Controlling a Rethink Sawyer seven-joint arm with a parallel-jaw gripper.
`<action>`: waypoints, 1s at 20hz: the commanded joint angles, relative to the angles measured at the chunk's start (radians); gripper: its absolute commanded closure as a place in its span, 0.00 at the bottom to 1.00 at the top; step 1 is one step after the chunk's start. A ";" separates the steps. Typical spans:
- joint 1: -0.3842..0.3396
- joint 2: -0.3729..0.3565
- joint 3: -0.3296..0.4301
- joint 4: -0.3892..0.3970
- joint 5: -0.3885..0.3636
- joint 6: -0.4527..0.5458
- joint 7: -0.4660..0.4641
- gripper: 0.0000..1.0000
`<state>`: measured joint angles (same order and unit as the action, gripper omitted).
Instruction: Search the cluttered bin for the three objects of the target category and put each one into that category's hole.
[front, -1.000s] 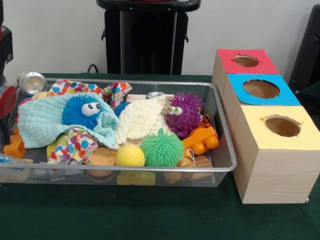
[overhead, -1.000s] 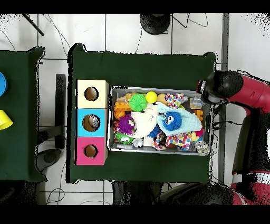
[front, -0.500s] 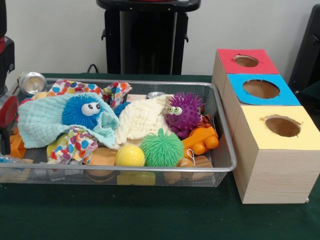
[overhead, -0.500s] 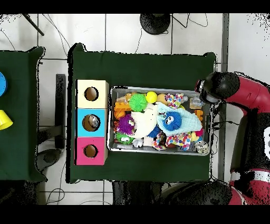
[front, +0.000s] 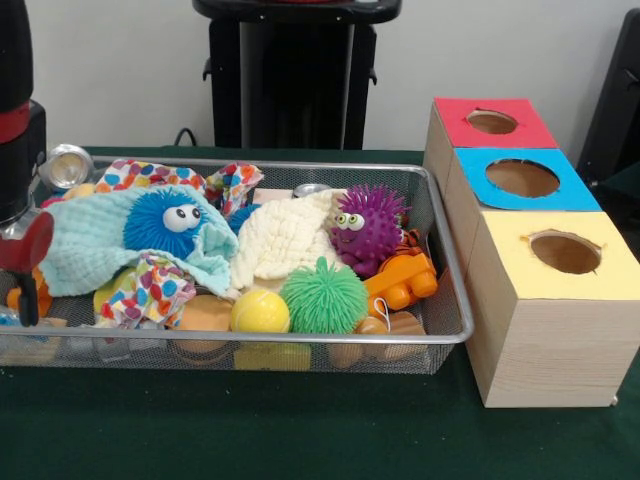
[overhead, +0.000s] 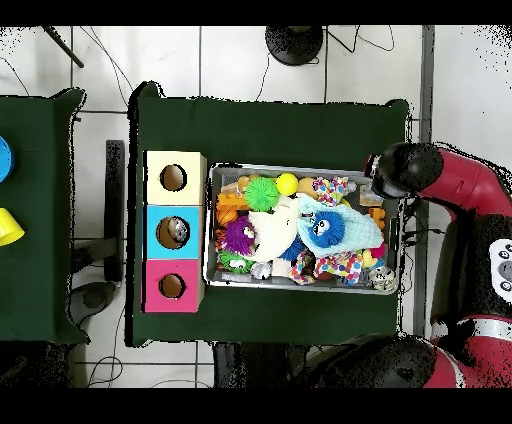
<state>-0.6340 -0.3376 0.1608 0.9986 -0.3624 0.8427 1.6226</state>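
A wire mesh bin (front: 448, 262) (overhead: 300, 167) holds a jumble of toys and cloths. Among them are a blue spiky ball with eyes (front: 165, 220) (overhead: 322, 228), a purple spiky ball (front: 368, 225) (overhead: 238, 236), a green spiky ball (front: 323, 295) (overhead: 263, 191), a yellow ball (front: 260, 312) and an orange toy (front: 400, 280). Three wooden boxes with holes stand beside the bin: red (front: 495, 125), blue (front: 525, 180), yellow (front: 565, 255). My gripper (front: 22, 290) (overhead: 385, 190) hangs over the bin's end farthest from the boxes; its tips are hidden.
A light blue cloth (front: 90, 245), a cream cloth (front: 280, 240) and polka-dot cloth (front: 150, 290) cover part of the toys. A silver can (front: 65, 165) lies at the bin's back corner beside the arm. Something grey shows inside the blue box's hole (overhead: 175, 232).
The arm has come further into the front view from the left edge, closer over the bin's end. Nothing in the bin has moved.
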 joint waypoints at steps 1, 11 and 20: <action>0.023 0.023 0.008 0.137 -0.018 -0.056 0.049 0.00; 0.028 0.029 0.001 0.153 -0.014 -0.087 0.071 0.00; -0.012 0.076 0.045 0.140 0.007 -0.125 0.029 0.00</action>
<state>-0.6239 -0.3309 0.1604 1.0518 -0.3571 0.7893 1.6224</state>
